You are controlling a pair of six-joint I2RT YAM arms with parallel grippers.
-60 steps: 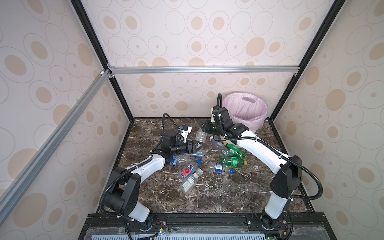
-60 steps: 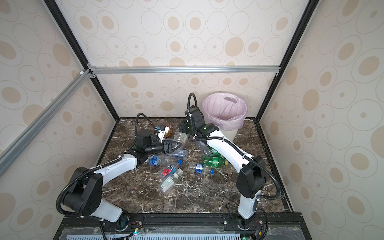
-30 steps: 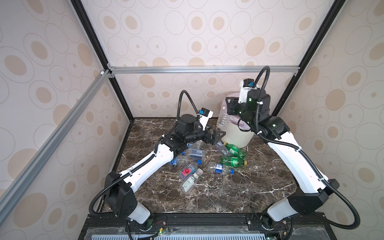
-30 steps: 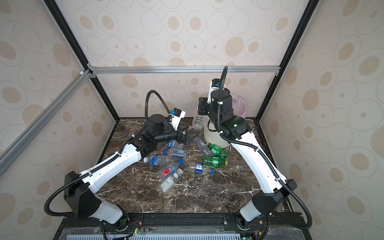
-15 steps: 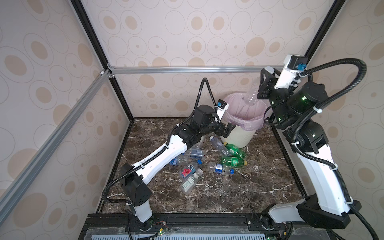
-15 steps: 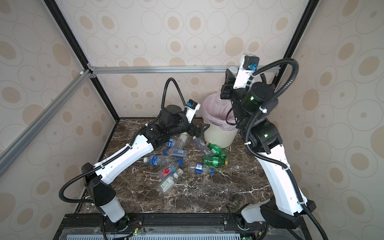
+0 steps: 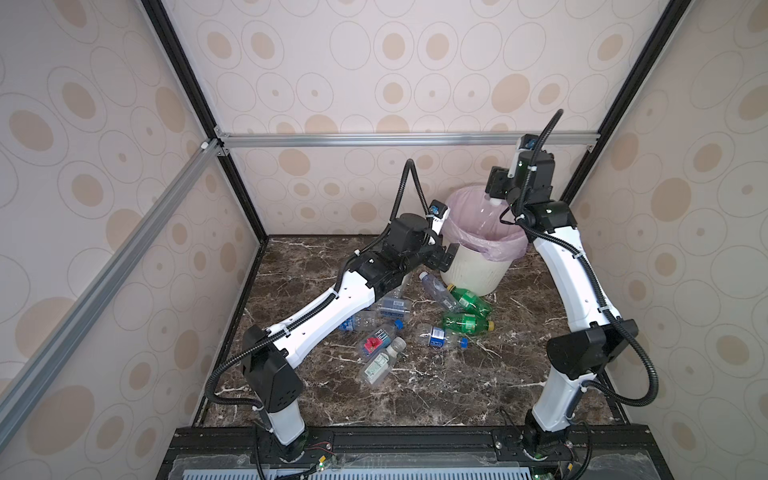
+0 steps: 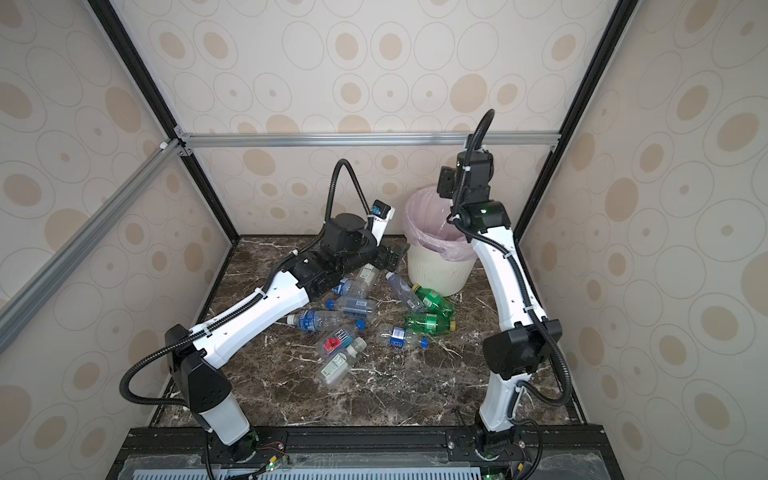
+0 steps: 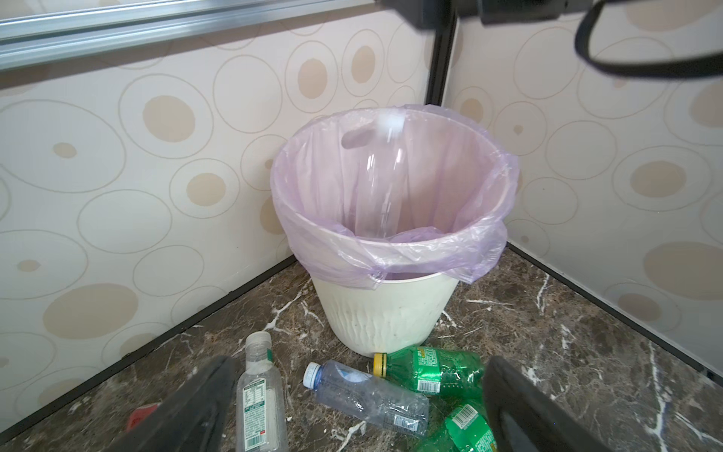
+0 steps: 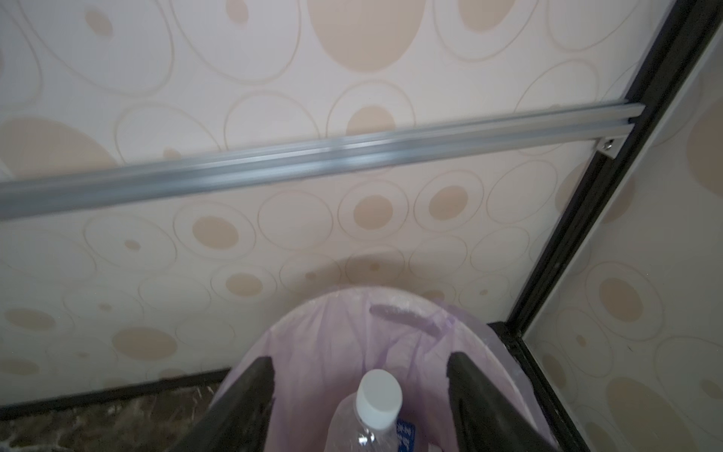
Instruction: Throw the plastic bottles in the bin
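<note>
Just below and ahead of my left claw (image 9: 362,362), loose plastic bottles lie on the dark marbled surface (image 7: 415,395). They include a green plastic bottle with a yellow cap (image 9: 430,371), a second green plastic bottle (image 9: 465,430) touching it, a clear crumpled bottle with a pale cap (image 9: 364,395) and a clear flat bottle with a green-and-white label (image 9: 256,391). Behind that claw, alongside my forearm, lies a clear blue-labelled bottle (image 8: 313,320). Straight ahead of it the round cream-white ribbed bin (image 9: 391,313), lined with a lilac bag, blocks the way, tucked into the corner by the black frame post (image 9: 442,58). My left claw is spread wide and carries nothing. My right claw (image 10: 359,358) hangs over the bin's mouth with its fingers parted. The clear plastic bottle with a white cap (image 10: 377,395) is between them, cap up, with a gap on either side, so it is released and touches neither finger. In the left wrist view it is a blur inside the bag. A second ago my right claw was clenched on this bottle short of the bin. My left claw was then farther back over the bottles; now it sits just beside the bin's wall.
</note>
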